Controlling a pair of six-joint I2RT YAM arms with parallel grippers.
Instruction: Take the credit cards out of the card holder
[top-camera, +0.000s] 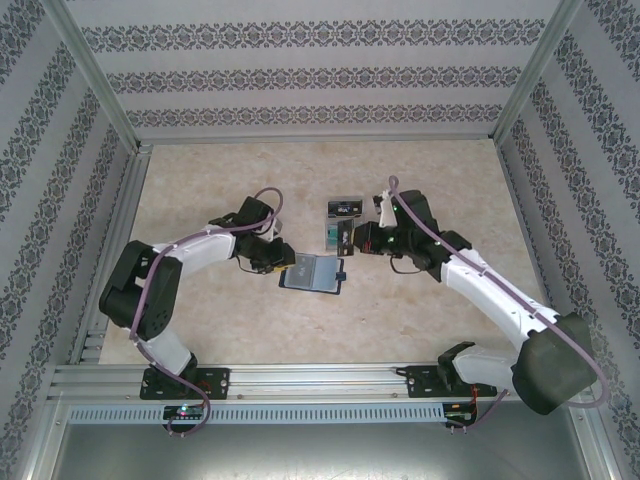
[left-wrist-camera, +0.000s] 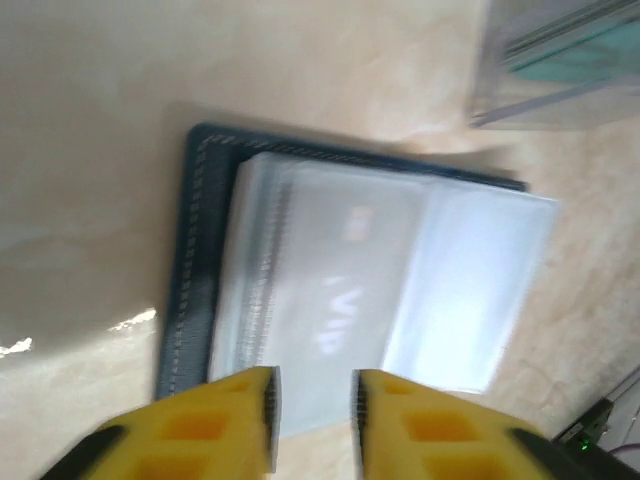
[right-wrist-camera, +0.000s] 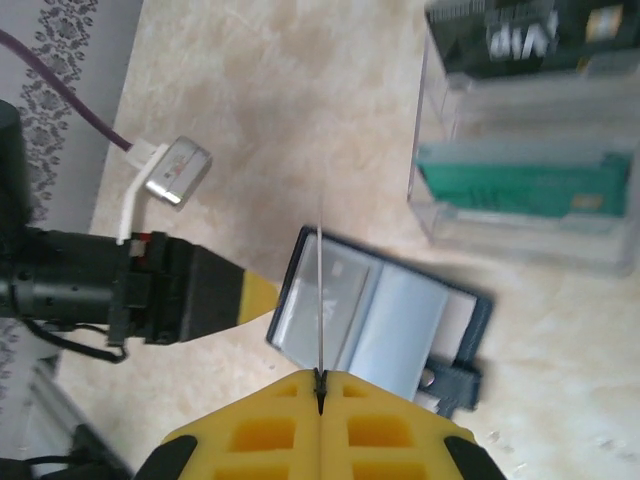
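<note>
Right wrist view, nearest: right pincer (right-wrist-camera: 320, 382) clamped on thin credit card (right-wrist-camera: 320, 300), edge-on, just short of card holder (right-wrist-camera: 375, 325). Card holder lying open on counter (right-wrist-camera: 300, 130), left pincer (left-wrist-camera: 312, 405) narrowly parted at its edge. Beyond card holder: teal card (right-wrist-camera: 520, 185) and dark card (right-wrist-camera: 500, 40) in clear tray (right-wrist-camera: 428, 200).

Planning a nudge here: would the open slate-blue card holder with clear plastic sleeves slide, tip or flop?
The open slate-blue card holder lies flat on the smooth beige table, so it would probably slide, not tip. Its clear plastic sleeves look thin and loose, so they would likely flop or fan if lifted.
</note>
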